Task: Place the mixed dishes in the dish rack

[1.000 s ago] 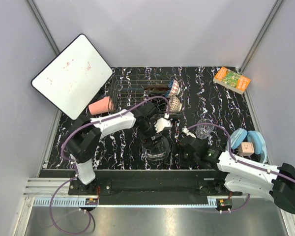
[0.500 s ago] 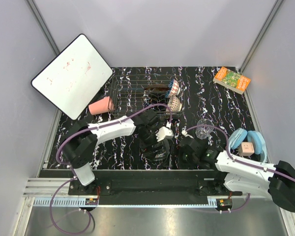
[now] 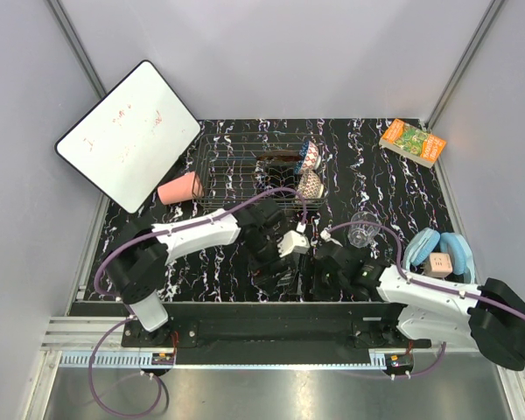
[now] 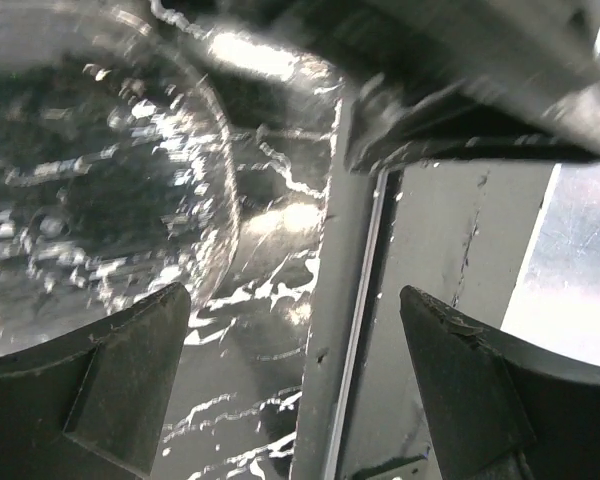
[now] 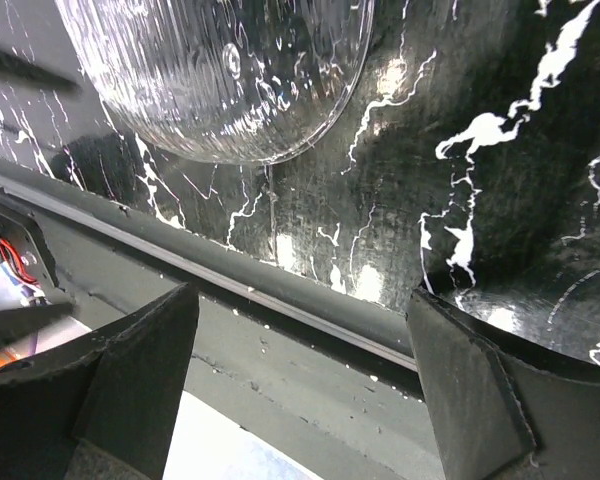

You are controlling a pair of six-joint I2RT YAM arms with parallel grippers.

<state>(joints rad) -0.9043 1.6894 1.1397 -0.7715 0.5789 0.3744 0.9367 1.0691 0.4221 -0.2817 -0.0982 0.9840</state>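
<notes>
My left jaws, right jaws: both wide open, empty, low at near bench (image 3: 381, 179) edge. Glass bowl (image 5: 220, 70) on bench, close by both. Small glass (image 3: 361, 231) further right. Rack (image 3: 232, 166) beyond, blue bowl (image 3: 311, 157) and beige bowl (image 3: 310, 185) inside; pink cup (image 3: 180, 188) just left of rack.
</notes>
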